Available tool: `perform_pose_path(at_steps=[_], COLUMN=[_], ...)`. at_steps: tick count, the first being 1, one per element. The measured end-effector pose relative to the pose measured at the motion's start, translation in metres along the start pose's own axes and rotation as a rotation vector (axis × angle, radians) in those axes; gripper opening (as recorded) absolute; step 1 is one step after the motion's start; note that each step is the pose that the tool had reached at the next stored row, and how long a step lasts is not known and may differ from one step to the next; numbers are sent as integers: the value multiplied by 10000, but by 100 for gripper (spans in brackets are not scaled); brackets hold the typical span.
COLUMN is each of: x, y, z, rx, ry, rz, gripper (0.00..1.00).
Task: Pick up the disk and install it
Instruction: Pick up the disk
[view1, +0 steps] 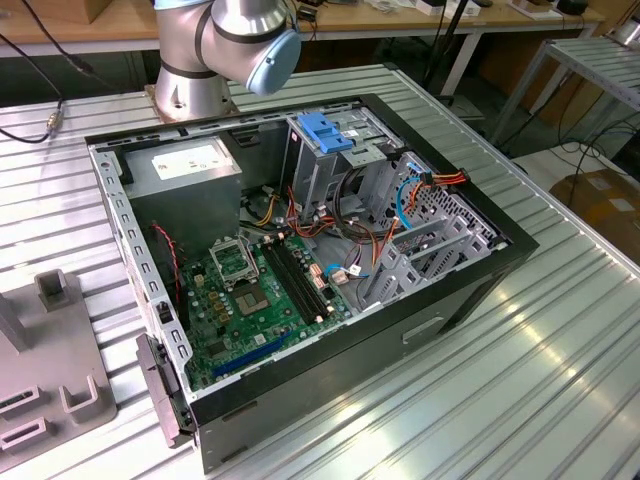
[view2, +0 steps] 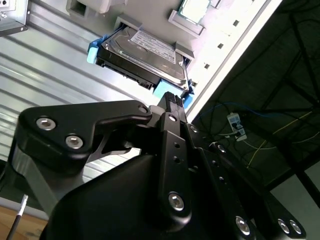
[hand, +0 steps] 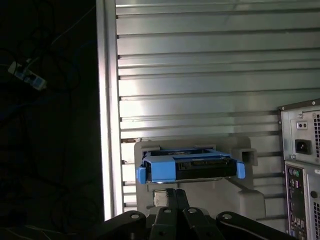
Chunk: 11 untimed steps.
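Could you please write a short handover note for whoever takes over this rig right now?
The gripper holds nothing; in both wrist views it hovers close to one end of the disk.
The disk lies label up in the grey holder on the ribbed metal table, outside the computer case, which lies open in the exterior view.
Done: approach only.
Left: the disk is not yet picked up and not yet installed.

Exterior view bright, even; glare on table (view1: 560, 330). Wrist views dimmer, off-table areas black, perhaps underexposed.
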<state>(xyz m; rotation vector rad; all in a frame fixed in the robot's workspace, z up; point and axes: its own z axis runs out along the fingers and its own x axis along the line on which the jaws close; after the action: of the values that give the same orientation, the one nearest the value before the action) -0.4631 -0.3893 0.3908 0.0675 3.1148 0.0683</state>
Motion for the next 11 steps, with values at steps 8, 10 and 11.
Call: perform_pose_path(at_steps=[8, 10, 11], x=[0, 0, 0], y=[0, 0, 0], z=[0, 0, 0], rx=[-24, -28, -30], ry=[44, 52, 56], rz=[-982, -1167, -1247], gripper=[10, 10, 10])
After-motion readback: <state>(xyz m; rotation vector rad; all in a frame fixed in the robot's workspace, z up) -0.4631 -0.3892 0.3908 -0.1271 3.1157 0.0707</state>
